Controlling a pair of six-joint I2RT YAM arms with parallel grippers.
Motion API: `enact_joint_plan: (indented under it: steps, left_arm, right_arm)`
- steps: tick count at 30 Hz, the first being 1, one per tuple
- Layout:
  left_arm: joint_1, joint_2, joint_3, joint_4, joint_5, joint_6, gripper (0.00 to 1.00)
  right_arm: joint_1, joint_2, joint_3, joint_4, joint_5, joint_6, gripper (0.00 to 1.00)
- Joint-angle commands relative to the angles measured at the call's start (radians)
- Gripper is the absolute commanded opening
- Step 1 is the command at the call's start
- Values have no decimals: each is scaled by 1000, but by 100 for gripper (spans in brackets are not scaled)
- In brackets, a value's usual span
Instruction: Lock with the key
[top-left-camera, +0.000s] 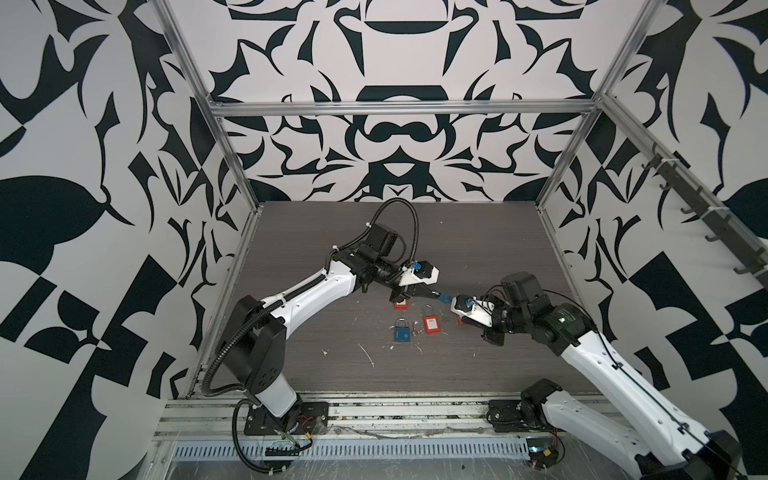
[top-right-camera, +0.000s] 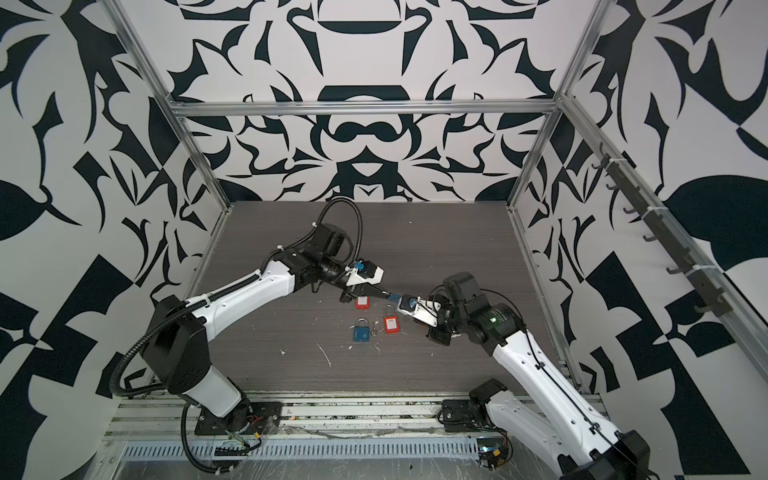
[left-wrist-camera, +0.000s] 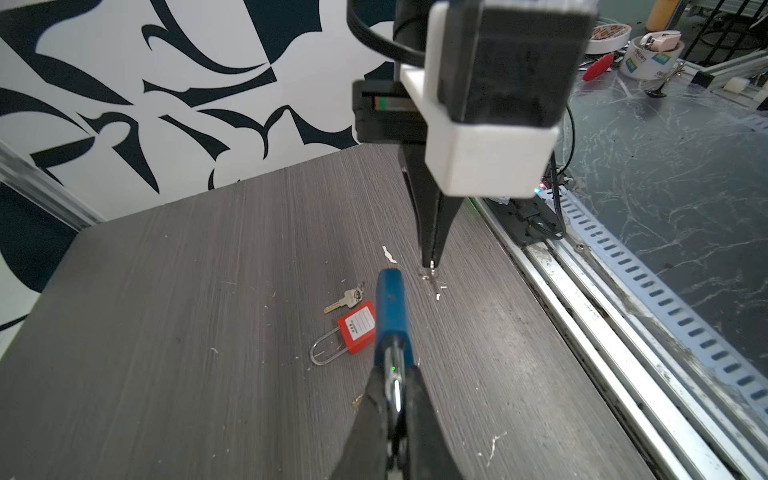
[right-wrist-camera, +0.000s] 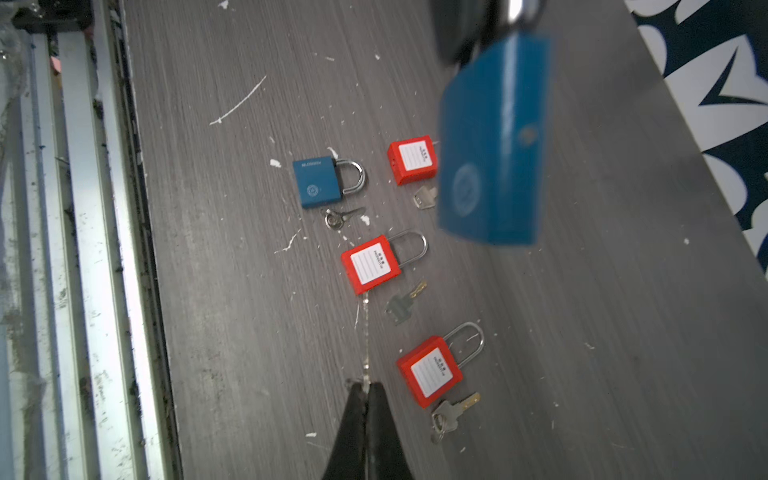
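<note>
**Padlock and key held above the table**

A grey wood-grain table (top-left-camera: 316, 374) stands inside walls (top-left-camera: 83, 124) printed in black and white. My left gripper (left-wrist-camera: 395, 374) is pinched on the steel shackle (left-wrist-camera: 395, 392) of a blue padlock (left-wrist-camera: 390, 307). I hold it clear of the table, its body pointing away from my fingers. In both top views this padlock shows between my two arms, above the middle of the table.

My right gripper (right-wrist-camera: 365, 388) is pressed together on a small key (left-wrist-camera: 432, 275), whose blade sticks out past the fingertips. Seen from the left wrist, the key is near the bottom end of the blue padlock, with a gap between them. Seen from the right wrist, the key is edge-on and blurred.

Flat on the table below lie a second blue lock (right-wrist-camera: 318, 183) and three red ones: a first red padlock (right-wrist-camera: 413, 160), partly hidden behind the raised one, a middle red padlock (right-wrist-camera: 371, 264) and a last red padlock (right-wrist-camera: 430, 370). Loose keys (right-wrist-camera: 403, 305) lie just beside them. White flecks (right-wrist-camera: 239, 102) are scattered over the surface.
</note>
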Motion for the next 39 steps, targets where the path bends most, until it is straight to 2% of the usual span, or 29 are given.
enact_joint_plan:
  steps: [1, 3, 6, 13, 23, 32, 39]
  left_arm:
    - [7, 14, 39, -66, 41, 65, 0]
    - [10, 38, 80, -129, 14, 84, 0]
    - [16, 112, 192, -322, -34, 151, 0]
    - [19, 301, 430, -631, -207, 232, 0]
    - [10, 518, 649, -742, -385, 156, 0]
    - [-7, 677, 811, -843, -453, 114, 0]
    - [-36, 736, 867, -883, -517, 103, 0]
  right_arm:
    - [-11, -21, -7, 2, 20, 40, 0]
    - [-12, -15, -8, 22, 52, 61, 0]
    - [-15, -17, -11, 57, 112, 104, 0]
    - [-15, -48, -14, 94, 168, 188, 0]
    - [-14, -43, -33, 101, 194, 253, 0]
    - [-15, -24, -36, 111, 180, 283, 0]
    - [-15, -8, -38, 116, 171, 285, 0]
